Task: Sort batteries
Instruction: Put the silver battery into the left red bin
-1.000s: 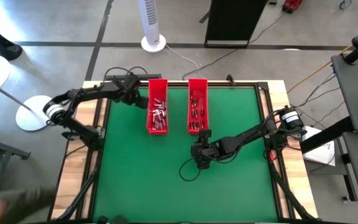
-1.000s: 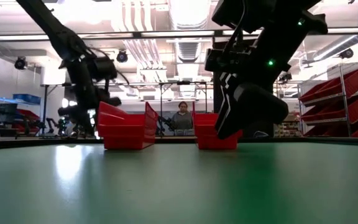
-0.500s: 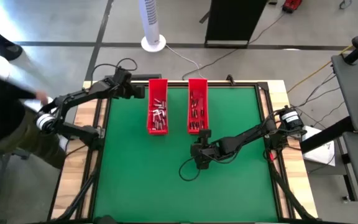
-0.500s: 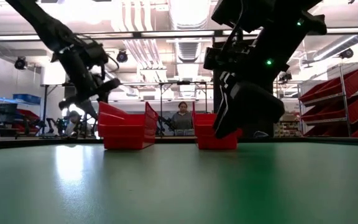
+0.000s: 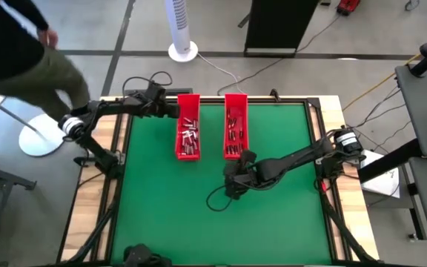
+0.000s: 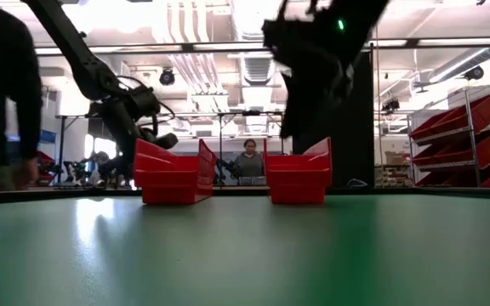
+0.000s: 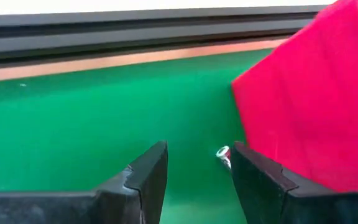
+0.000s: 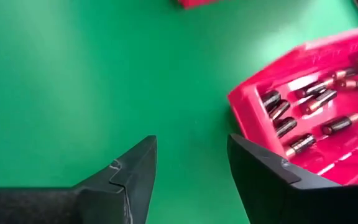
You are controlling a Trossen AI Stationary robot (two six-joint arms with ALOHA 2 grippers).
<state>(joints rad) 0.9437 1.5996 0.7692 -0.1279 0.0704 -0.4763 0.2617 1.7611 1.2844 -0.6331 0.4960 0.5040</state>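
Two long red trays stand at the table's far side. The left tray (image 5: 188,126) holds silvery batteries, and the right tray (image 5: 234,126) holds darker ones (image 8: 303,118). My left gripper (image 7: 197,165) is open just off the left tray's far left corner (image 5: 170,110). One small silvery battery (image 7: 223,153) lies on the green mat against that tray's outer wall, close beside one fingertip. My right gripper (image 8: 191,162) is open with nothing between its fingers. It hangs above the mat (image 5: 234,176), just near of the right tray's near end.
A person walks past the table's far left corner (image 5: 28,52) and shows at the left of the low view (image 6: 2,93). Another person stands far behind the trays (image 6: 247,161). A cable loop lies by my right arm (image 5: 215,199). Green mat (image 5: 199,222) spreads over the near half.
My right gripper has risen well above the mat and shifted a little toward the table's left edge. My left gripper lifted, then came down again closer to the left tray's far corner. A person has walked along the table's left side toward the far end.
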